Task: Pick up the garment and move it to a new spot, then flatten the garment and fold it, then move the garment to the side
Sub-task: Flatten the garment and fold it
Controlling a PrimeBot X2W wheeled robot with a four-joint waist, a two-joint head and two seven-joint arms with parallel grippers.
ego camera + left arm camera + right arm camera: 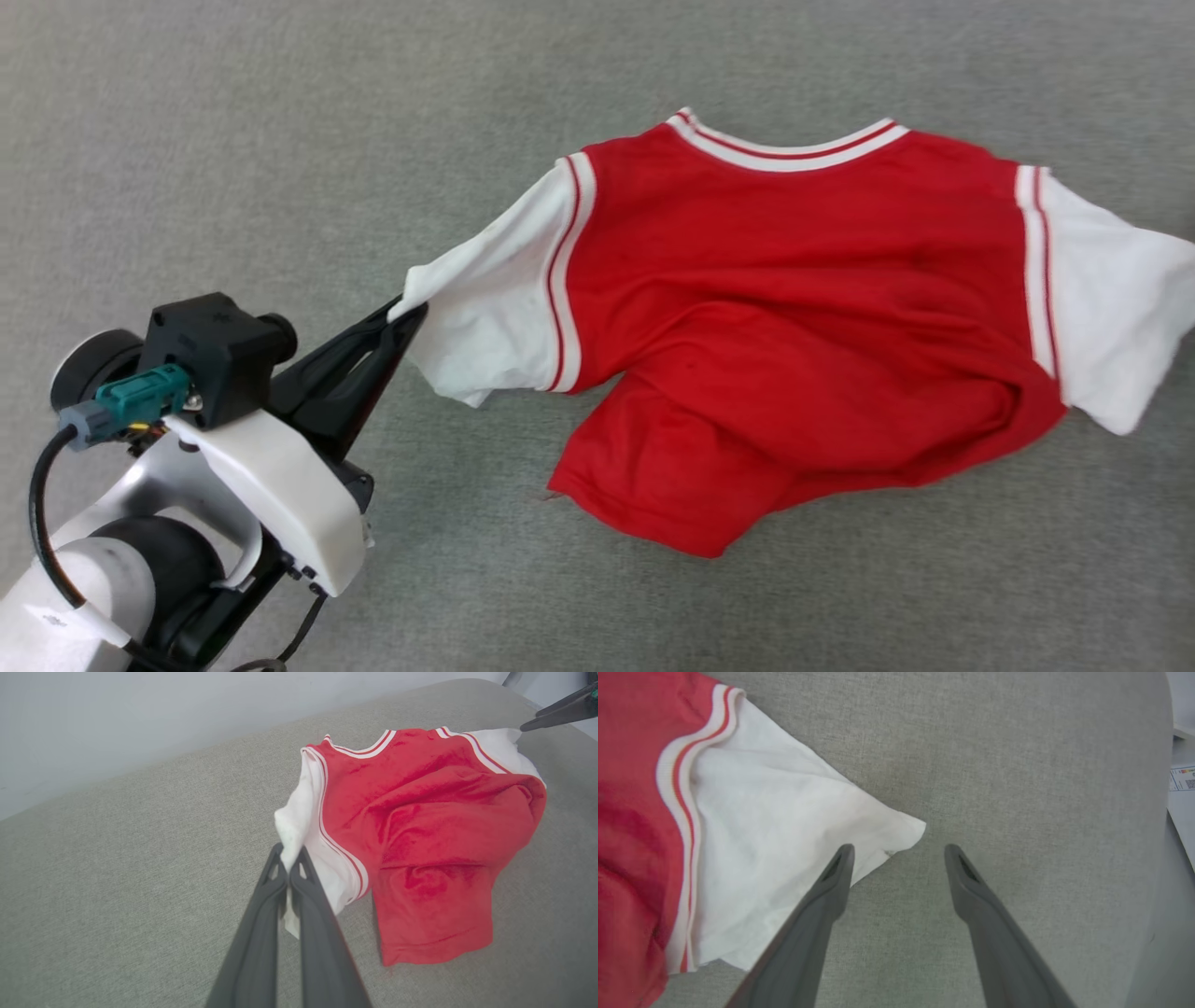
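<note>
Here one garment (794, 308), left jaws pinching one sleeve (485, 299), right jaws apart

Plain indoor workspace, lab-like: grey fabric-covered surface (117, 882), bare white wall (140, 718) beyond its edge, printed sheet (1183, 784) alongside.

One sleeve (1111, 317) of the garment (794, 308) — edge-clipped.

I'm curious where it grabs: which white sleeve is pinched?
The left sleeve: the left gripper is shut on its edge. The right sleeve lies free by the open right gripper.
</note>
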